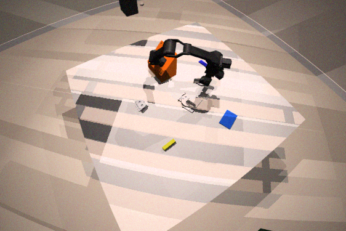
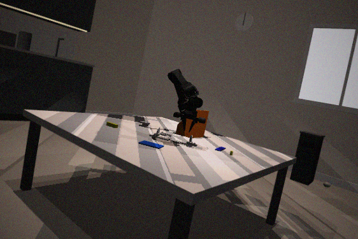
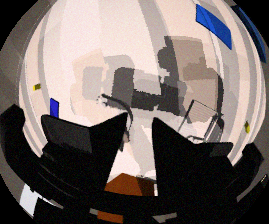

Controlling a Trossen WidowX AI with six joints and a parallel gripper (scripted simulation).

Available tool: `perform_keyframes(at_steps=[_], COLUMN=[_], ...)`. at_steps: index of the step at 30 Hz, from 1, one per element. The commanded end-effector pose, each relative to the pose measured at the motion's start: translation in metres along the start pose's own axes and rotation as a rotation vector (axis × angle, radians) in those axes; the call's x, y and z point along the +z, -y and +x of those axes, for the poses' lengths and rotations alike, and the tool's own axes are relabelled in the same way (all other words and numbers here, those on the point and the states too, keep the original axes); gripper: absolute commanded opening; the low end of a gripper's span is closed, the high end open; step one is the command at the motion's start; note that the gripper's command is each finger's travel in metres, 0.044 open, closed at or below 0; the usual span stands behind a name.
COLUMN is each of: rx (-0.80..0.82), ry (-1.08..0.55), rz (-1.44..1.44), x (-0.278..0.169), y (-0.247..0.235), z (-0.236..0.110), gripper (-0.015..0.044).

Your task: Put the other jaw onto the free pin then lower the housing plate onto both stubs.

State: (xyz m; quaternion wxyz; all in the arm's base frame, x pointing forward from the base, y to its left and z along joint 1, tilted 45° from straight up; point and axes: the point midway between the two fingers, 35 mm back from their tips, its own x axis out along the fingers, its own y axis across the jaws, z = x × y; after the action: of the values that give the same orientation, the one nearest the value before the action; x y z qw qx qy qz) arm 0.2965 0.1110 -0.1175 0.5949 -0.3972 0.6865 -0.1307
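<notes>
My gripper (image 2: 187,132) (image 3: 140,119) points down over the table with its fingers parted; nothing shows between them. A loose grey curved jaw (image 2: 191,144) (image 3: 121,103) lies below it, past the left finger in the wrist view; the fingers do not hold it. The thin-outlined base (image 2: 164,135) (image 3: 204,111) lies beyond the right finger in the wrist view. In the top view a dark curved jaw (image 1: 191,103) lies at the base; its seat on the pin is too small to tell. A grey piece with dark round marks, apparently the housing plate (image 1: 141,105) (image 2: 144,124), lies apart from the base.
An orange block (image 1: 170,71) (image 2: 200,126) stands by the arm's foot. A blue plate (image 1: 228,119) (image 2: 151,144) (image 3: 214,26), a yellow bar (image 1: 169,145) (image 2: 112,125), a small dark-blue piece (image 1: 202,63) (image 2: 220,148) (image 3: 54,108) and a tiny yellow block (image 2: 231,153) (image 3: 37,87) lie around.
</notes>
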Motion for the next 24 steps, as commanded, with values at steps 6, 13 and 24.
perform_keyframes(at_steps=[6, 13, 24], rx=[-0.001, -0.001, -0.001], ry=[0.001, 0.001, 0.001], rz=[-0.003, -0.003, -0.003], x=[-0.0001, -0.0001, -0.0001], y=[-0.0004, -0.0004, -0.0004], z=[0.0006, 0.0006, 0.0006], gripper=[0.0367, 0.0440, 0.0440])
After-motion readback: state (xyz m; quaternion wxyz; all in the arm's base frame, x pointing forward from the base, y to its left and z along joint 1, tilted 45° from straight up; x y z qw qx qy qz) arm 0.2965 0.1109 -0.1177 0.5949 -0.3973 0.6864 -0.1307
